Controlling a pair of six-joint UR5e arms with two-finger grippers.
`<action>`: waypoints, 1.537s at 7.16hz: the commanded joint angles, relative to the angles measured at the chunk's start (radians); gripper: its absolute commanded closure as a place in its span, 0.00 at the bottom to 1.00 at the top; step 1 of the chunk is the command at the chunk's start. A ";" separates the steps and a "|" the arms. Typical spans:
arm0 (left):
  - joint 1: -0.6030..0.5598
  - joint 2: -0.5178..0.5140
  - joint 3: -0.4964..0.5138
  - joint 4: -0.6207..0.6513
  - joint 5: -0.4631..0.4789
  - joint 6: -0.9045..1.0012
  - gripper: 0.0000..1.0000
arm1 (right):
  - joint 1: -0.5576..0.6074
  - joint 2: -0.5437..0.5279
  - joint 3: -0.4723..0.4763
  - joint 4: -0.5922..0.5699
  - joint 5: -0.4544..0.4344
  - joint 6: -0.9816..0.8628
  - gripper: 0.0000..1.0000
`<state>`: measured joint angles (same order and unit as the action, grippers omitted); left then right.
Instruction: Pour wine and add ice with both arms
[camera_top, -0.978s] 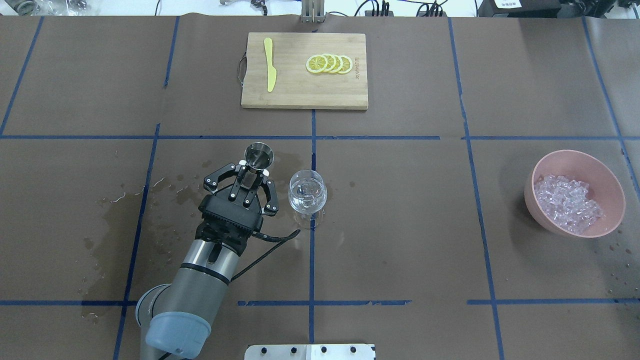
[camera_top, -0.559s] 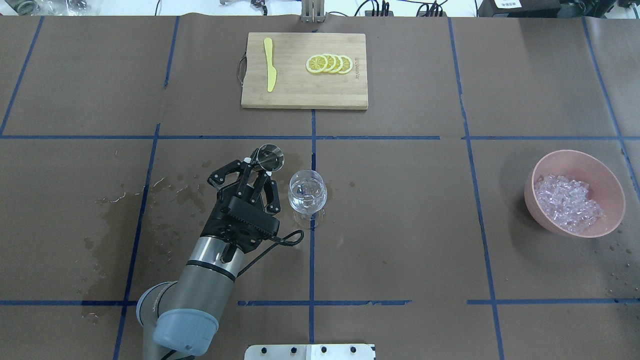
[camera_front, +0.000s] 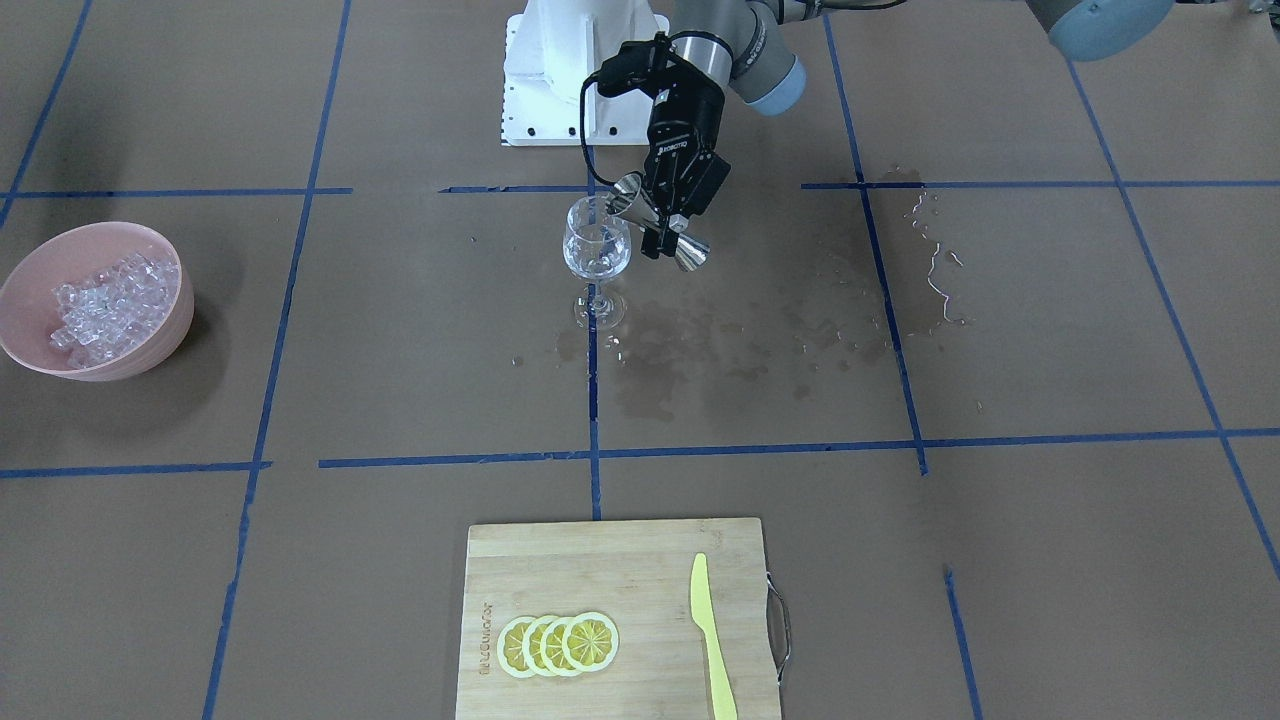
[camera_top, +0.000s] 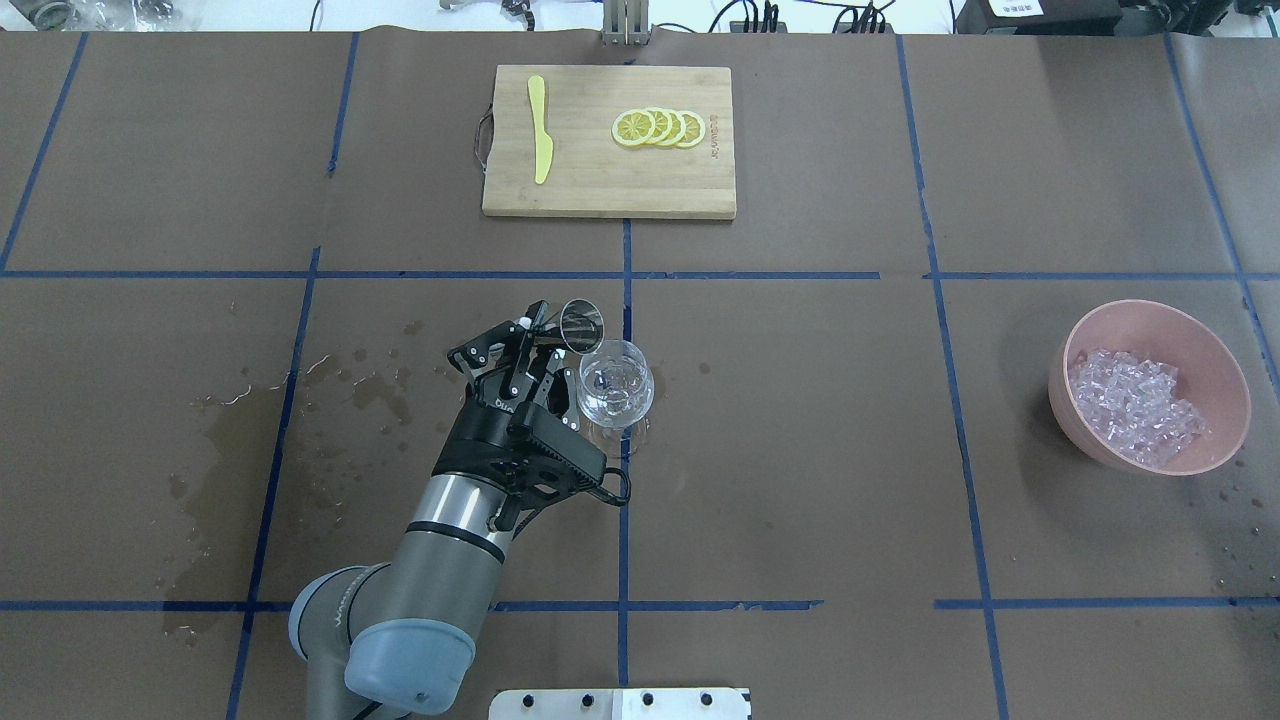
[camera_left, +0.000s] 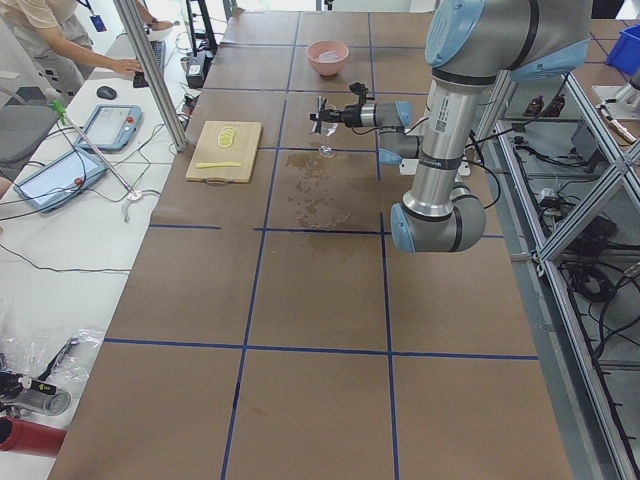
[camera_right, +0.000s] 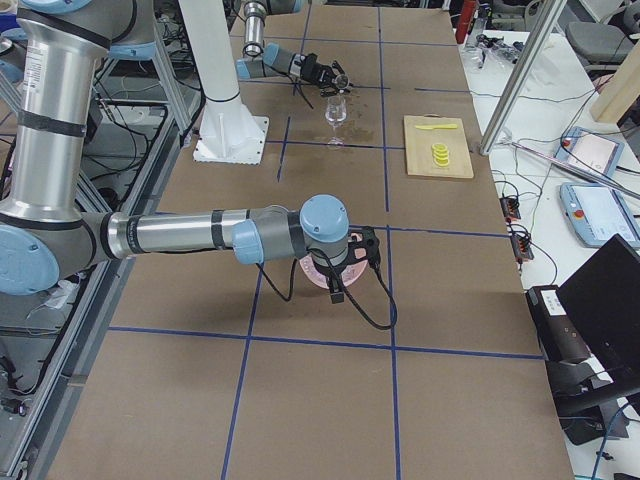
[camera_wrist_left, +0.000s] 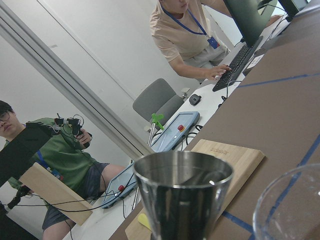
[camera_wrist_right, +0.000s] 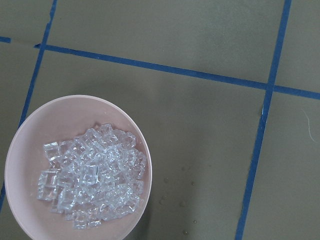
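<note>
My left gripper (camera_top: 545, 345) is shut on a steel jigger (camera_top: 580, 325) and holds it tilted, mouth toward the rim of the stemmed wine glass (camera_top: 615, 385). In the front view the jigger (camera_front: 660, 232) leans against the glass's (camera_front: 597, 245) top edge. The left wrist view shows the jigger (camera_wrist_left: 182, 200) close up beside the glass rim (camera_wrist_left: 290, 205). I see no stream of wine; liquid in the glass is hard to make out. The ice (camera_top: 1130, 405) is heaped in a pink bowl (camera_top: 1140, 303) at the right. My right gripper (camera_right: 352, 262) hovers over that bowl; I cannot tell whether it is open.
A bamboo cutting board (camera_top: 600, 190) at the far middle carries lemon slices (camera_top: 660, 128) and a yellow knife (camera_top: 540, 130). Wet patches (camera_top: 230, 430) darken the paper left of the glass. The right wrist view looks down on the ice (camera_wrist_right: 92, 182).
My left gripper has moved right and rolled, tipping the jigger from upright to tilted with its mouth at the glass rim. The glass and bowl have not moved.
</note>
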<state>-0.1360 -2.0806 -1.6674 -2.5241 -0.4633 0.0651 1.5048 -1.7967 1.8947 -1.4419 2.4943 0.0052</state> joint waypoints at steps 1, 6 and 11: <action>0.001 -0.009 -0.003 0.039 0.000 0.151 1.00 | 0.000 -0.003 0.000 -0.002 -0.002 0.002 0.00; -0.008 -0.012 -0.032 0.039 0.009 0.485 1.00 | 0.000 -0.006 -0.029 -0.002 0.000 0.002 0.00; -0.010 -0.012 -0.034 0.041 0.052 0.787 1.00 | 0.000 -0.006 -0.036 -0.003 0.000 0.004 0.00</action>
<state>-0.1445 -2.0924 -1.7000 -2.4835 -0.4268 0.7545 1.5049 -1.8024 1.8617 -1.4449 2.4941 0.0091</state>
